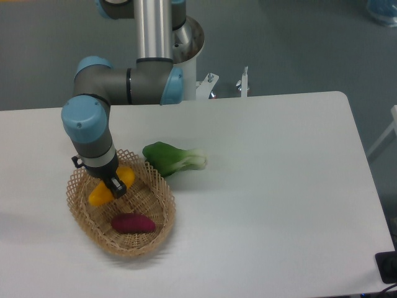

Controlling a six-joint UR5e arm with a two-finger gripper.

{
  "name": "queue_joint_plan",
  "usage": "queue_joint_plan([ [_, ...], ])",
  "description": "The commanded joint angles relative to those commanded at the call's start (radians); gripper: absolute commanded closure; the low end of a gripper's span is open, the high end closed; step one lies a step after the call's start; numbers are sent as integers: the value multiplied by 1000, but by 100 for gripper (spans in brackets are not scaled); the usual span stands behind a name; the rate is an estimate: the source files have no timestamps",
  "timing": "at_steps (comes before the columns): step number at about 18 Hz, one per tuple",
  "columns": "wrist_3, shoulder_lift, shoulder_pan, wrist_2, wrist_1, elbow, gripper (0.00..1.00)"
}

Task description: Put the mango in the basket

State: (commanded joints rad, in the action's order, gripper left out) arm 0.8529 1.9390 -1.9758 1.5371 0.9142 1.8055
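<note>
The mango (98, 195) is yellow with an orange end (127, 176) and lies tilted in the back left part of the wicker basket (162, 186). My gripper (114, 185) comes straight down over the mango's middle, and its dark fingers (116, 187) are half open over the fruit. The wrist hides the middle of the mango. I cannot tell whether the mango rests on the basket floor or hangs just above it.
A dark purple sweet potato (132, 223) lies in the front of the basket. A green bok choy (173, 158) lies on the white table just behind and right of the basket's rim. The arm's base stands at the table's back edge.
</note>
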Motion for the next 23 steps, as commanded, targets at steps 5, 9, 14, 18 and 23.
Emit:
queue_joint_plan([
  [5,-2,0,0,-2,2,-11,0],
  [9,9,-9,-40,3,6,-28,0],
  [14,46,-23,-132,6,18,-93,0],
  [18,71,-12,-211,3,34,-152,0],
  [23,205,-12,-327,6,80,-167,0],
])
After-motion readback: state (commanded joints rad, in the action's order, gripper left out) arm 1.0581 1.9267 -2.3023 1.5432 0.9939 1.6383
